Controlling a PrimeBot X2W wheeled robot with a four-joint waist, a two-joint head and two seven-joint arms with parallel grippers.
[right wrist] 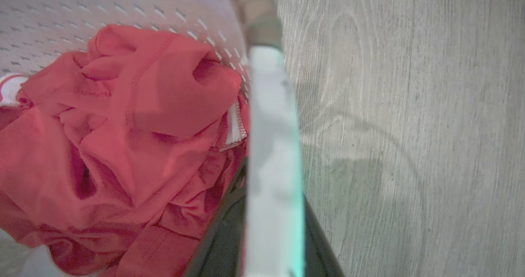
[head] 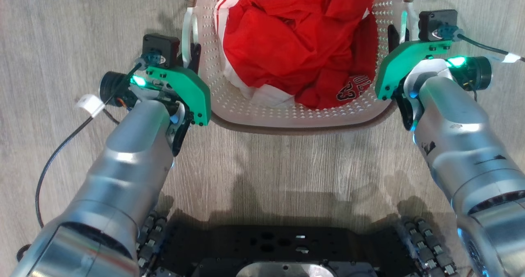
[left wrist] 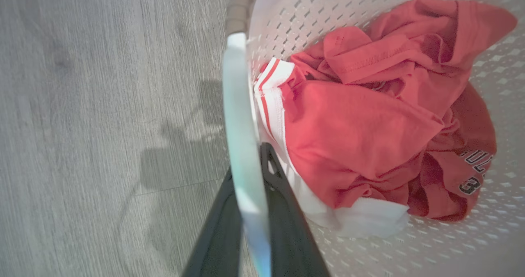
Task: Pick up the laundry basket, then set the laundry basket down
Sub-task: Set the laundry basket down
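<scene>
The laundry basket (head: 295, 113) is white and perforated with a brown rim, and stands at the top centre of the head view with red and white clothes (head: 287, 39) heaped inside. My left gripper (head: 192, 53) is shut on the basket's left white handle (head: 189, 26). The left wrist view shows that handle (left wrist: 242, 117) pinched between my two dark fingers (left wrist: 287, 211). My right gripper (head: 396, 35) is shut on the right handle (head: 404, 20), seen close up as a pale band (right wrist: 272, 125) between the fingers (right wrist: 221, 236). I cannot tell whether the basket touches the floor.
Grey wood-look floor (head: 61, 22) lies all around the basket. My black wheeled base (head: 287, 244) sits just behind it at the bottom of the head view. A black cable (head: 53, 162) hangs off my left arm and another (head: 488, 49) off my right wrist.
</scene>
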